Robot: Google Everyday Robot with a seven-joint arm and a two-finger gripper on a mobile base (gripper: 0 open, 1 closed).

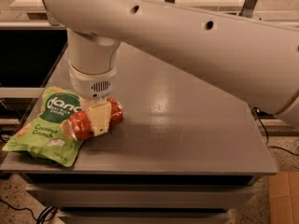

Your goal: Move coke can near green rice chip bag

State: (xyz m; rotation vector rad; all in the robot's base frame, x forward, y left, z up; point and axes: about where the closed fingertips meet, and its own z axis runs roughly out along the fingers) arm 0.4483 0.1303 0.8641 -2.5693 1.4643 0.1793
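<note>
The coke can (83,124) is red with silver ends and lies on its side in my gripper (99,120), whose pale finger (101,119) crosses the can's middle. The gripper hangs from the white wrist at the table's front left and is shut on the can. The can's left end reaches over the right edge of the green rice chip bag (45,129). The bag is light green with a dark "dang" logo and "Coconut Crunch" text. It lies flat at the table's front left corner.
The grey table (187,125) stretches to the right and back. My large white arm (196,36) spans the top of the view and hides the table's back left. A cardboard box (283,197) stands on the floor at the lower right.
</note>
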